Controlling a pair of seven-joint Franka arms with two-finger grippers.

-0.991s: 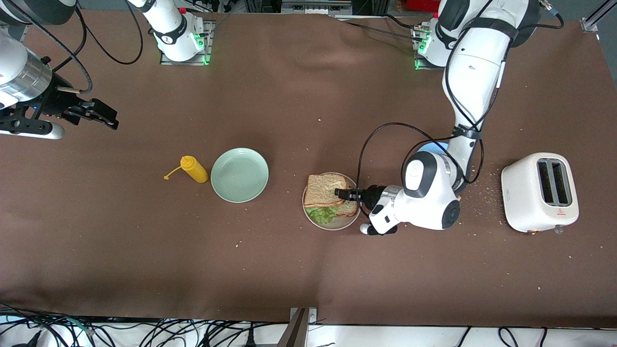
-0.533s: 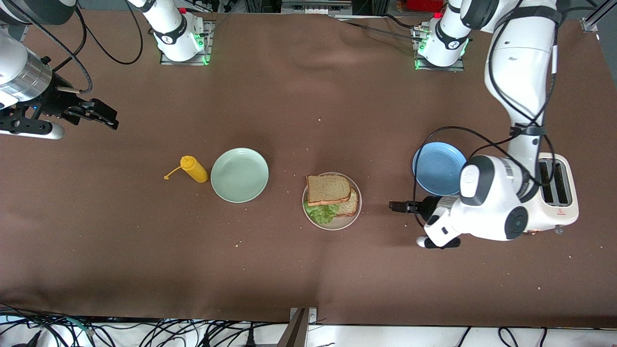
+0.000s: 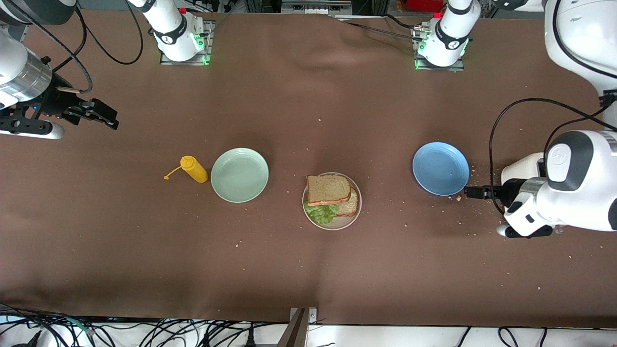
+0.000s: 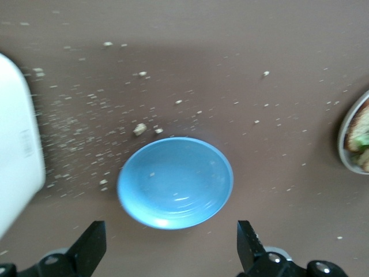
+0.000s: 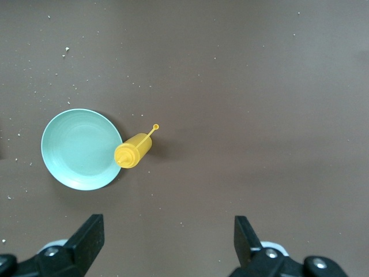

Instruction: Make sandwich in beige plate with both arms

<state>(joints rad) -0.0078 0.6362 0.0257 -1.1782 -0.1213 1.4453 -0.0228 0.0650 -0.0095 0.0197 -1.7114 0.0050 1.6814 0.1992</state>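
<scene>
Sandwich [image 3: 330, 196]: it is laid on the beige plate [image 3: 354, 219], with green lettuce [image 3: 321, 213] sticking out between two bread slices.
Beige plate: it is set mid-table, between the mint-green plate [image 3: 239, 174] and the blue plate [image 3: 440, 168].
Left gripper [image 3: 471, 193]: it is held just beside the blue plate, near the white toaster [image 4: 17, 144]. Its jaws are spread wide and nothing is held.
Right gripper [image 3: 99, 114]: it is kept waiting over the right arm's end of the table, jaws wide apart, with nothing in them.
Yellow squeeze bottle [image 3: 193, 168]: it is lying just beside the mint-green plate.
</scene>
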